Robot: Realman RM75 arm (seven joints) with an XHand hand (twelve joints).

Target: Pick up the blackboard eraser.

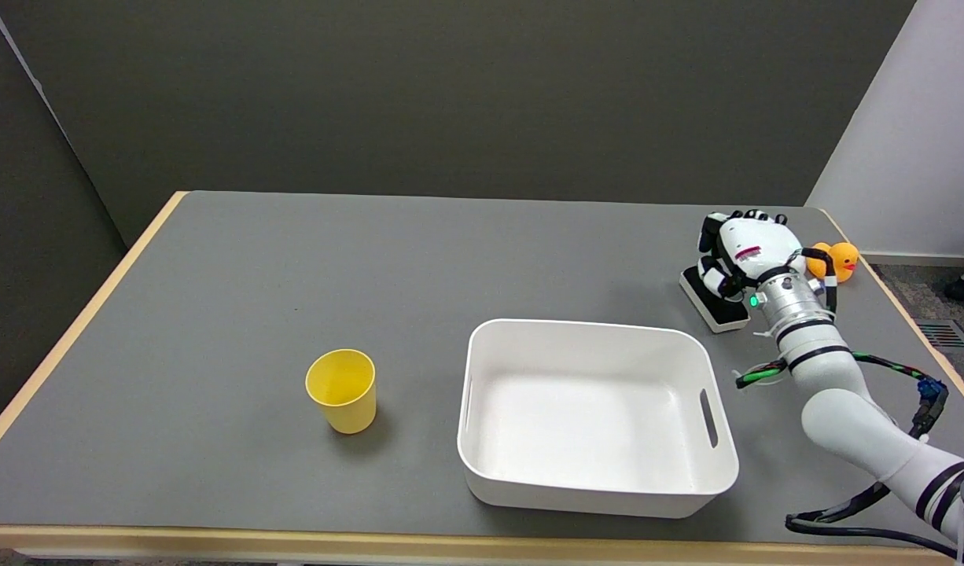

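The blackboard eraser (716, 306), a black pad on a white base, lies flat on the grey table (293, 275) at the far right, just beyond the white bin's right corner. My right hand (740, 250) sits over its far end, palm down. The thumb (714, 275) hovers over the eraser's black top, and the other fingers curl down behind it, hiding its far part. The near end of the eraser sticks out below the hand and still rests on the table.
A white rectangular bin (596, 491) stands right in front of the eraser. A yellow rubber duck (836, 259) sits just behind my wrist near the table's right edge. A yellow cup (342, 391) stands at centre left.
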